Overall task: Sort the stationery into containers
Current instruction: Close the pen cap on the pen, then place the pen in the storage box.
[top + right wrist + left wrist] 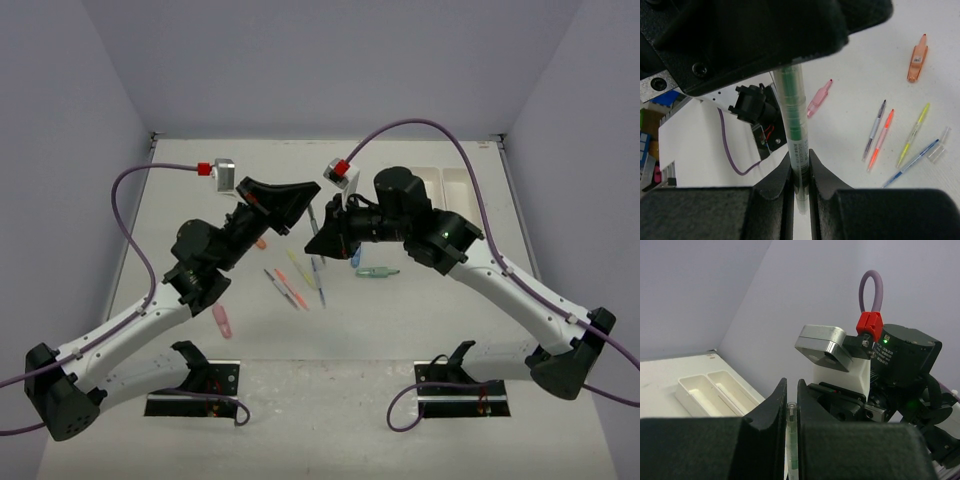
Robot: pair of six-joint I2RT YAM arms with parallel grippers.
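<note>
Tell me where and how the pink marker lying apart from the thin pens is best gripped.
Grip the pink marker across its thick body, not its narrow end, coming straight down from above. It lies flat on the table with bare space along both long sides, probably leaving room to close across its width.

Green pen (pixel 792 112) clamped, lifted above centre; thin pens (pixel 292 287) fanned on the table beneath; pink marker (pixel 222 320) near left; two white trays (pixel 444 180) side by side far right.

Pen (pixel 795 115) is glossy clear plastic (fingers (pixel 776 186) matt).
</note>
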